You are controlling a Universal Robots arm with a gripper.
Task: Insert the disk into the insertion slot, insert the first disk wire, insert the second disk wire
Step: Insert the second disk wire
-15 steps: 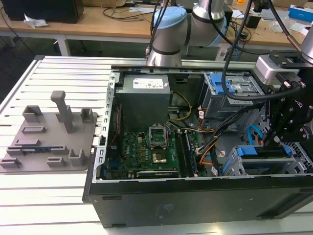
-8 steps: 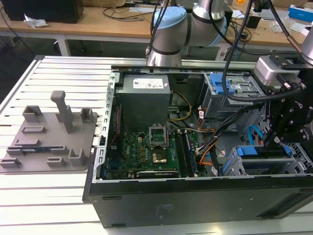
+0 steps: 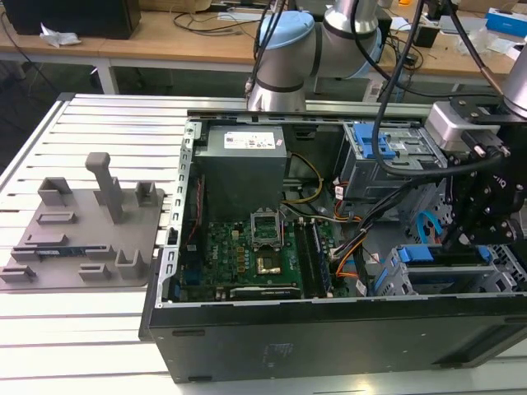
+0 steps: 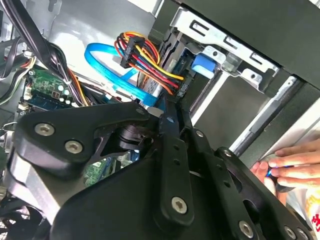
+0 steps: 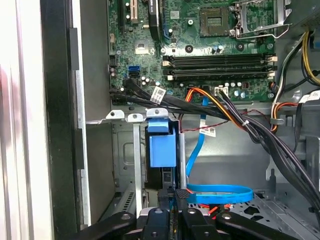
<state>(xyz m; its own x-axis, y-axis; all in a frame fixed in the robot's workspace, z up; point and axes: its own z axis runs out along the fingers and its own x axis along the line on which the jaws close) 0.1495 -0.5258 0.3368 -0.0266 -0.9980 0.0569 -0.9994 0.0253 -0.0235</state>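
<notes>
Just beyond pincer point(image 5: 172, 200), disk point(image 5: 163, 150), seemingly slotted

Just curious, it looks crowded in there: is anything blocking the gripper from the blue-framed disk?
Nothing visible does. In the first wrist view the gripper sits close to the end of the disk, which lies in the insertion slot. The blue flat cable loops beside the gripper, not across the gap to the disk.

I'm seeing even overhead light, glare washing out the tabletop point(image 3: 74, 329) slats, tool point(image 4: 172, 125) linkage blurring close-up.
</notes>
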